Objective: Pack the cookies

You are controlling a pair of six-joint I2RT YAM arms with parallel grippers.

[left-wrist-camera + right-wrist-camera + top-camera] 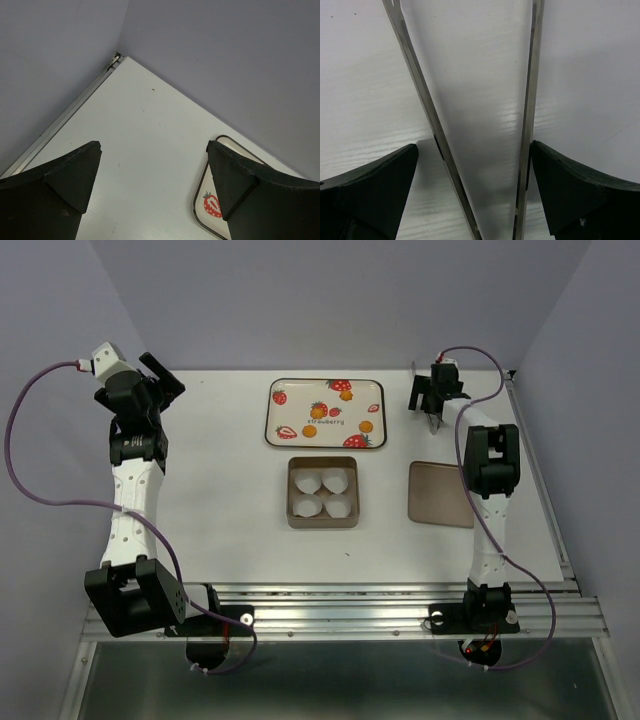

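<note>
Several small round orange cookies (309,430) lie on a strawberry-print tray (284,386) at the back centre. In front of it stands a square tin (322,521) holding white paper cups (306,481). My left gripper (163,376) is open and empty above the table's back left; in the left wrist view (152,145) the tray corner (198,210) shows by its right finger. My right gripper (435,408) is open at the back right, astride metal tongs (436,424). In the right wrist view (474,147) both tong arms (527,110) run between the jaws, the right arm against the right finger.
The tin's flat brown lid (438,494) lies right of the tin, beside my right arm. Grey walls enclose the table at back and sides; a metal rail (75,107) edges the table's left side.
</note>
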